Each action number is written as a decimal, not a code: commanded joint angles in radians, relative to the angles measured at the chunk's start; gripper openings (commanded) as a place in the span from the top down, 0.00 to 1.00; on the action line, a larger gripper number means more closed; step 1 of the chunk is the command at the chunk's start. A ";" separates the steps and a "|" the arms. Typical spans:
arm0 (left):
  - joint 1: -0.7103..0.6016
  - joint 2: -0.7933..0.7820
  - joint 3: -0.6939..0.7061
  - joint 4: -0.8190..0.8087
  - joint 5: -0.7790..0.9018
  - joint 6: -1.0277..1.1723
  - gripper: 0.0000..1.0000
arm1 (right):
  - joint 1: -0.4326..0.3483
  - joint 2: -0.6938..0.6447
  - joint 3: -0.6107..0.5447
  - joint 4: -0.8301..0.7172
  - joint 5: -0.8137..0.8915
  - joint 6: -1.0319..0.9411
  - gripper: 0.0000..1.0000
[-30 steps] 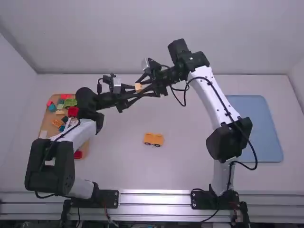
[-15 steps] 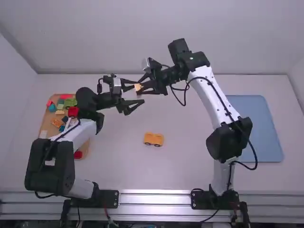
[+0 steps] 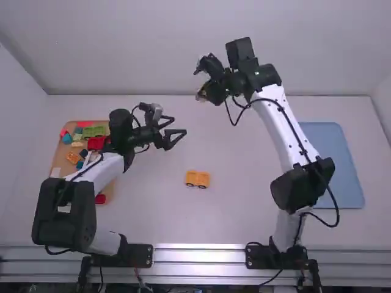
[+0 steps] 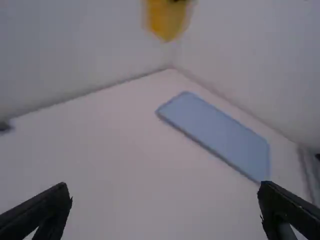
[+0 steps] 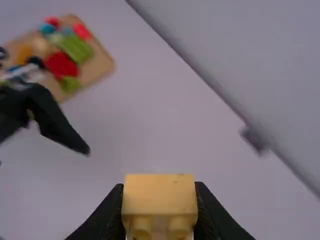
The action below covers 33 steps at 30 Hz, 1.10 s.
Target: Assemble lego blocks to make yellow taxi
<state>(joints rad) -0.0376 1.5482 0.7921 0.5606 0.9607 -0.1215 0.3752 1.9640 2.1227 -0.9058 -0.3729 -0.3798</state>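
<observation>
Jaws of your left gripper [image 3: 178, 126] stand wide apart above the left half of the worktop [image 3: 149, 210]; those of your right gripper [image 3: 206, 91] are clamped on a yellow block [image 5: 160, 195], held up toward the far side and well apart from the left pair. You will find the worktop white, flat and matt, with its straight far edge meeting a plain, pale back wall [image 3: 159, 49]. More pale wall closes the room at either side. Along your near edge runs a bright metal rail [image 3: 198, 255], ribbed lengthwise, carrying both arm bases.

Yellow block: smooth, square-cornered, its broad face lit, two rounded knobs along one side in your right wrist view. Yellow-orange car [image 3: 197, 178]: on the worktop near the middle, boxy body, two round dark wheels on the side facing you.

At your left lies a tan board [image 3: 59, 160] with rounded corners, partly behind the left arm. On it you have a mixed lot: red blocks [image 3: 96, 143], green blocks [image 3: 91, 131], a teal block [image 3: 67, 139] and an orange block [image 3: 73, 157], lying close together. At your right, a light blue tray [image 3: 336, 165]: flat, rectangular, round-cornered, partly behind the right arm.
</observation>
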 commanded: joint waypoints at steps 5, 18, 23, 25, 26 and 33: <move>-0.004 -0.007 0.018 -0.128 -0.394 0.066 0.01 | 0.018 -0.054 -0.032 -0.275 0.349 0.175 0.86; 0.008 -0.184 0.053 -0.321 -0.559 0.099 0.01 | 0.064 -0.055 -0.568 -0.108 0.346 0.158 1.00; -0.001 -0.274 0.161 -0.598 -0.580 0.181 0.01 | 0.119 -0.055 -0.707 -0.006 0.381 -0.023 1.00; -0.002 -0.290 0.192 -0.667 -0.610 0.182 0.01 | 0.128 -0.055 -0.752 0.013 0.366 -0.100 0.99; -0.001 -0.294 0.200 -0.685 -0.616 0.182 0.01 | 0.131 -0.055 -0.766 0.017 0.361 -0.127 0.98; -0.002 -0.320 0.226 -0.763 -0.637 0.197 0.01 | 0.163 -0.055 -0.912 0.074 0.380 -0.387 0.72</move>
<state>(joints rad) -0.0364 1.2449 1.0031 -0.1986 0.3351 0.0540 0.5377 1.9102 1.2270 -0.8474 -0.0143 -0.6544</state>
